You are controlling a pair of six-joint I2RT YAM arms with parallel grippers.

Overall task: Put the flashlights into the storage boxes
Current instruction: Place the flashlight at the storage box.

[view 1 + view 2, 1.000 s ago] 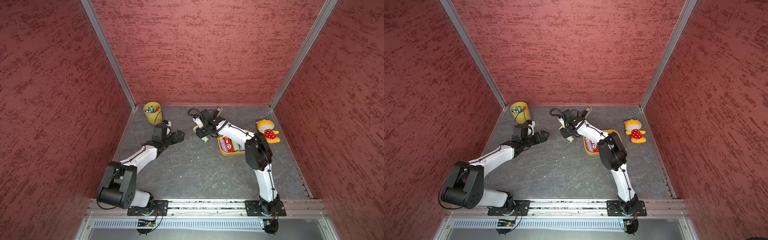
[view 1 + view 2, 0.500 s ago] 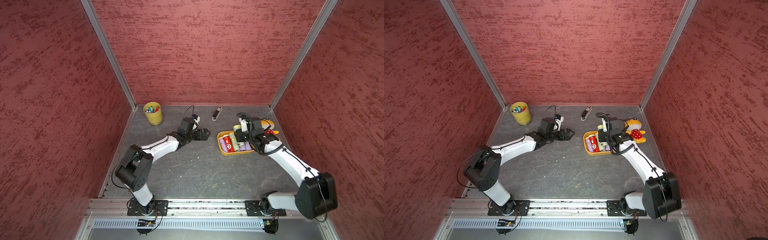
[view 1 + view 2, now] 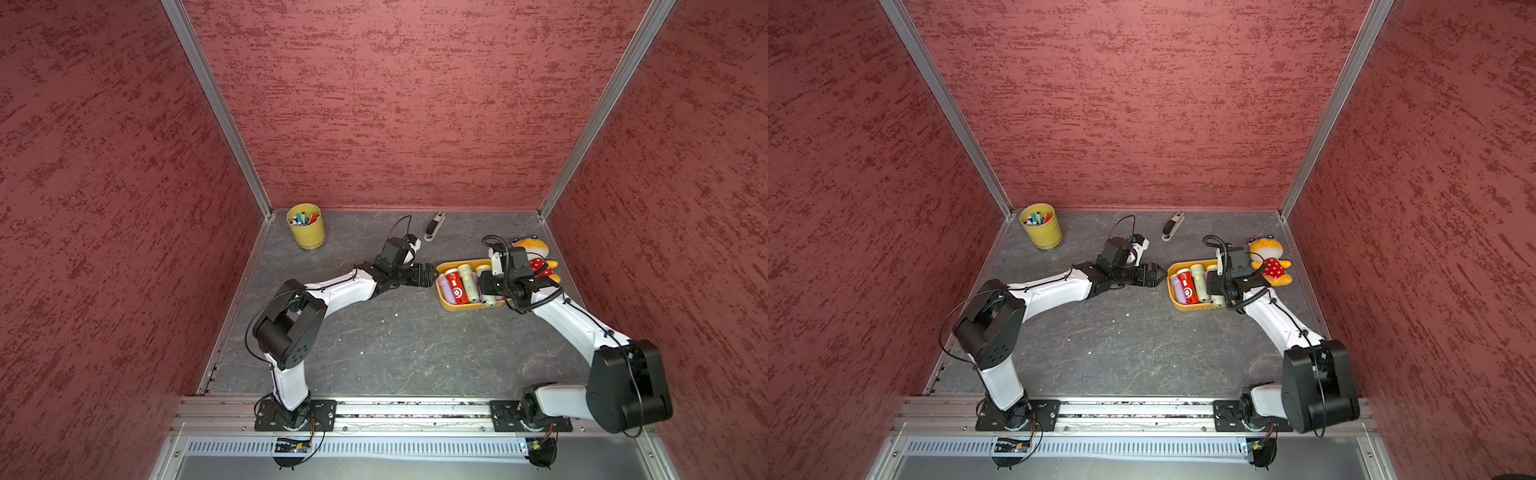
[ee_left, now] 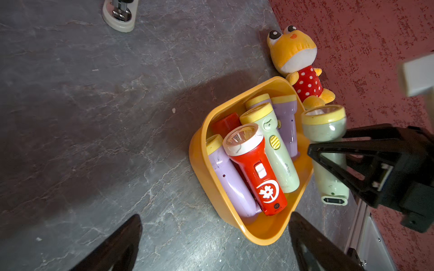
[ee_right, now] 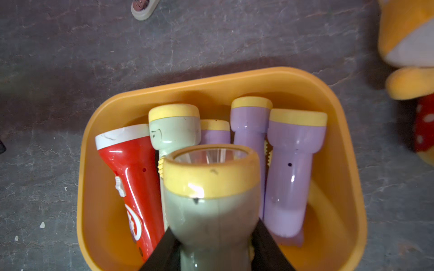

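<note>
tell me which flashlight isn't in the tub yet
The pale green flashlight held by the right gripper over the orange tub; the rest lie inside it.

In a top view the tub (image 3: 459, 308) sits right of centre with a pile of flashlights (image 3: 456, 286) lying in it, and the plush toy (image 3: 535, 249) is tucked right behind its right end. The held flashlight (image 5: 211, 187) hangs over that same end in the right gripper (image 5: 215, 244). Stapler's (image 3: 434, 225) upper middle, cup's (image 3: 308, 232) way off upper left.
</note>
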